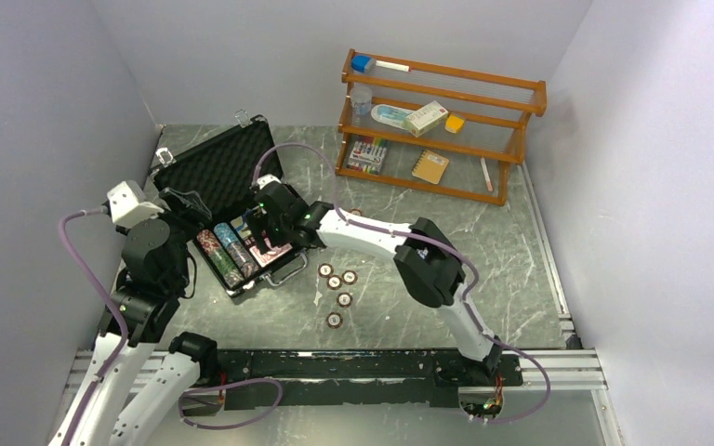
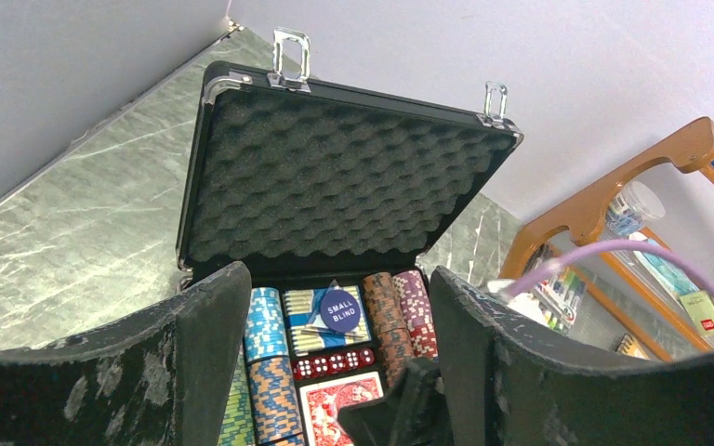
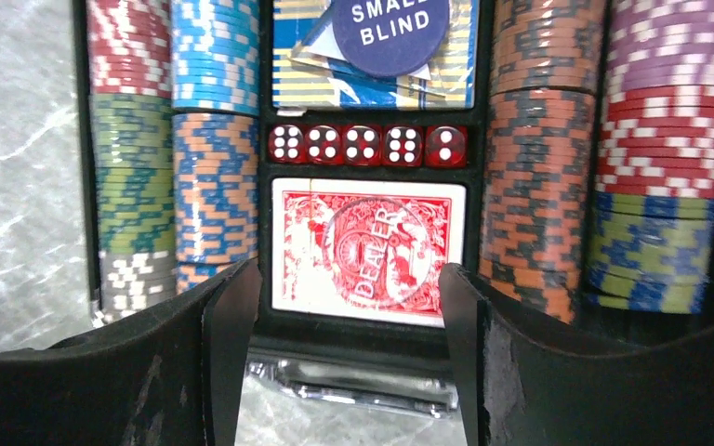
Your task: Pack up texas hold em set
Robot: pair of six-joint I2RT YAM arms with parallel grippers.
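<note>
Two white-and-black arms with lilac cabling, bolted to a black rail (image 1: 335, 365).

The left arm (image 1: 144, 253) and right arm (image 1: 432, 269) have white tubular links nearest the rail and bulky black joint housings farther from it. A lilac cable (image 1: 81, 258) runs along the left arm, and a second cable (image 1: 547, 379) curls round the rail's right end. Small green lights (image 1: 306, 217) glow on the right arm's end farthest from the rail. The left fingers (image 2: 195, 358) and right fingers (image 3: 228, 325) are matte black, scuffed pale grey.

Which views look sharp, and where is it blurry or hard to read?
Right wrist: dice and card deck crisp, right fingers dark and soft. Left wrist: foam lid sharp, left fingers blurred. Top external: evenly lit, loose chips too small to read.
</note>
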